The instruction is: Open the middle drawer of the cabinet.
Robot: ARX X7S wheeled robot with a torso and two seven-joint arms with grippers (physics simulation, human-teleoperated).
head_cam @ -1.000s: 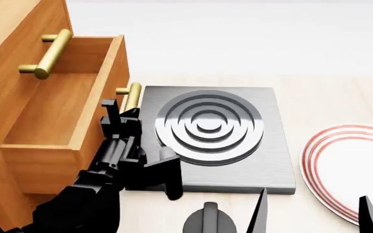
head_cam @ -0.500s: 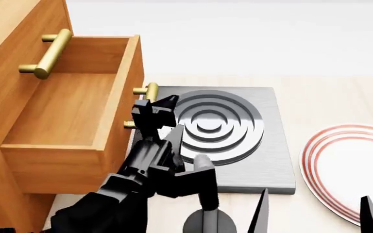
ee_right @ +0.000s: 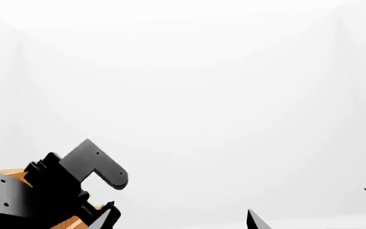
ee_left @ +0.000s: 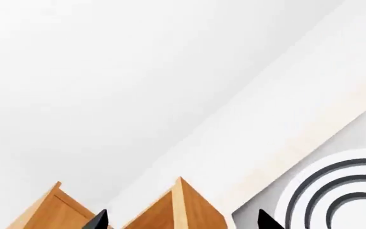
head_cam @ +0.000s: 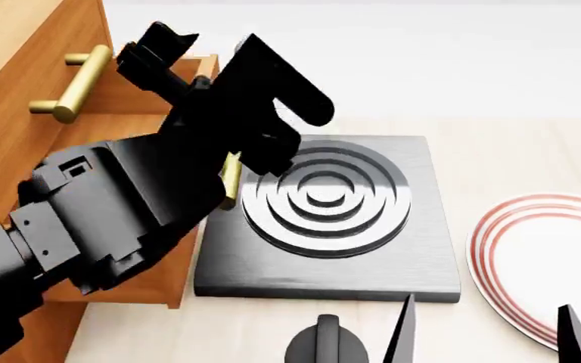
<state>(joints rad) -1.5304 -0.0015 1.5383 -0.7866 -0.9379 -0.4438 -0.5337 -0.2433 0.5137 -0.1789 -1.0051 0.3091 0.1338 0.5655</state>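
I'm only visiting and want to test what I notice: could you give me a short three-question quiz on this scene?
1. True or false: the middle drawer stands pulled out of the cabinet.
2. What lies beside the grey burner plate, toward the robot's right? A) a red-ringed plate B) a cup C) a pan
3. Fill in: the left tool is open and holds ____.
Key: 1 true; 2 A; 3 nothing.
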